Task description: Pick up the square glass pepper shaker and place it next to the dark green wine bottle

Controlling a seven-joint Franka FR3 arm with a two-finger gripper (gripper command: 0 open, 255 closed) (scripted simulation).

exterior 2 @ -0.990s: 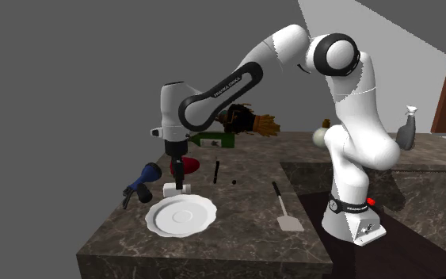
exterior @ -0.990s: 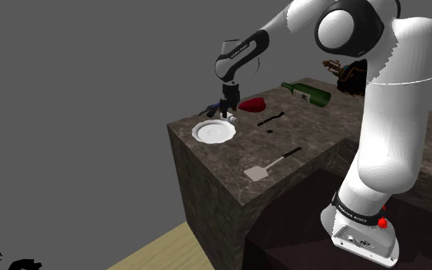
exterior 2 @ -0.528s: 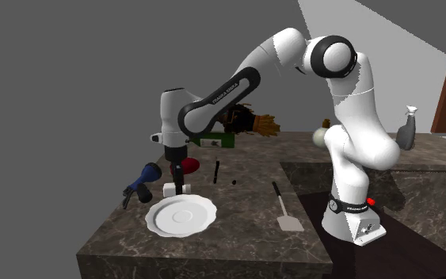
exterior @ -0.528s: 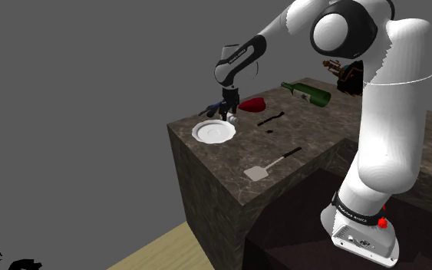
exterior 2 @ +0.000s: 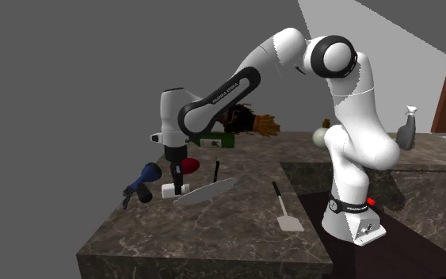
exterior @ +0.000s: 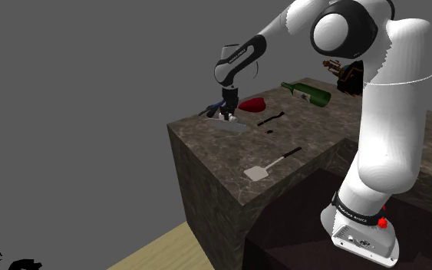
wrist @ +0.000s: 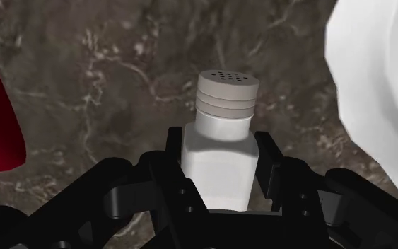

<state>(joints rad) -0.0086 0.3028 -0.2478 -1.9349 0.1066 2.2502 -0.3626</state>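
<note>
The gripper (wrist: 218, 159) now clamps the white square pepper shaker (wrist: 223, 106) down at the surface (exterior 2: 237, 234), well apart from the green wine bottle (exterior: 308, 93), while the neighbouring plate (exterior 2: 205, 191) has tipped up, seemingly nudged.

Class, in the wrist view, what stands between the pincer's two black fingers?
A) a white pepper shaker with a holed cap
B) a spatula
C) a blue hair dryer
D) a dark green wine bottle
A: the white pepper shaker, square-bodied with a holed round cap, is clasped on both sides by the pincer.
</note>
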